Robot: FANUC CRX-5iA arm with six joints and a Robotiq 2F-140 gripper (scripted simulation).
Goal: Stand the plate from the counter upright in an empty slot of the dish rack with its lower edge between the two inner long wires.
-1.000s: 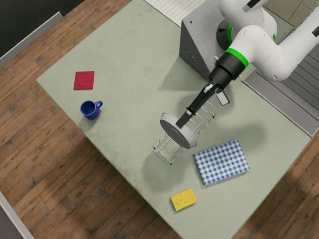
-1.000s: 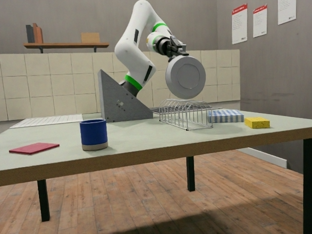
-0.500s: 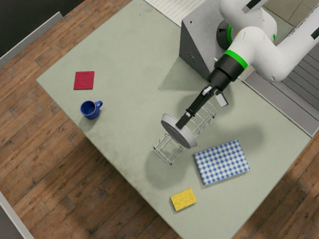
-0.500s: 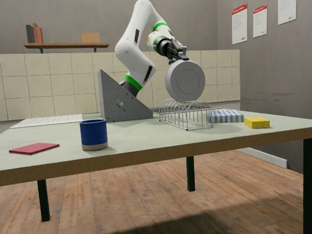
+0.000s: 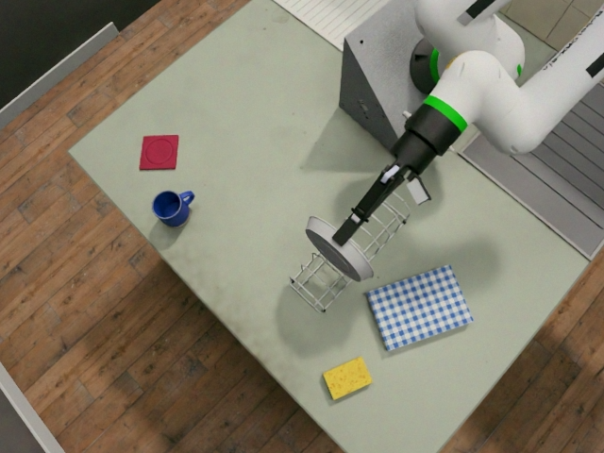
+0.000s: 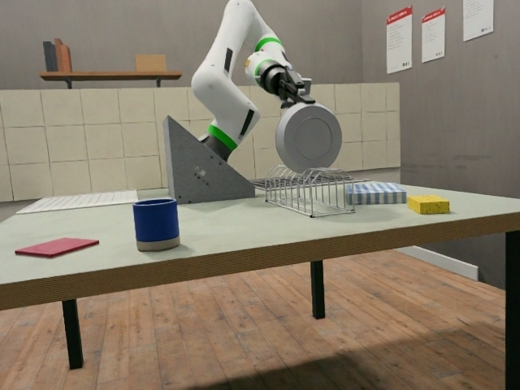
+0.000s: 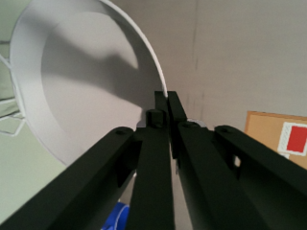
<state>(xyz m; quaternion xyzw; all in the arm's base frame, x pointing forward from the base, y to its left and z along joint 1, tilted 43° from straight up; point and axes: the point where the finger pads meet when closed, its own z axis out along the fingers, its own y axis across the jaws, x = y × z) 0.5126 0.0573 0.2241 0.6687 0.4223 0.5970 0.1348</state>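
Note:
The grey-white plate (image 5: 333, 253) (image 6: 313, 138) (image 7: 86, 62) is off the counter, close to upright and slightly tilted, with its face across the rack's length. My gripper (image 5: 341, 240) (image 6: 299, 102) (image 7: 165, 105) is shut on its upper rim. The wire dish rack (image 5: 307, 296) (image 6: 312, 215) stands on the counter below the plate. In the exterior view the plate's lower edge appears around the height of the rack's top wires. Whether it is between wires cannot be told. The rack's slots show no other plate. A few rack wires show at the wrist view's left edge.
A checked cloth (image 5: 419, 307) (image 6: 375, 193) lies beside the rack, with a yellow sponge (image 5: 347, 377) (image 6: 428, 205) nearby. A blue mug (image 5: 170, 209) (image 6: 156, 222) and a red coaster (image 5: 159, 152) (image 6: 57, 246) are farther off. The grey arm stand (image 5: 360, 88) (image 6: 188, 176) is behind the rack.

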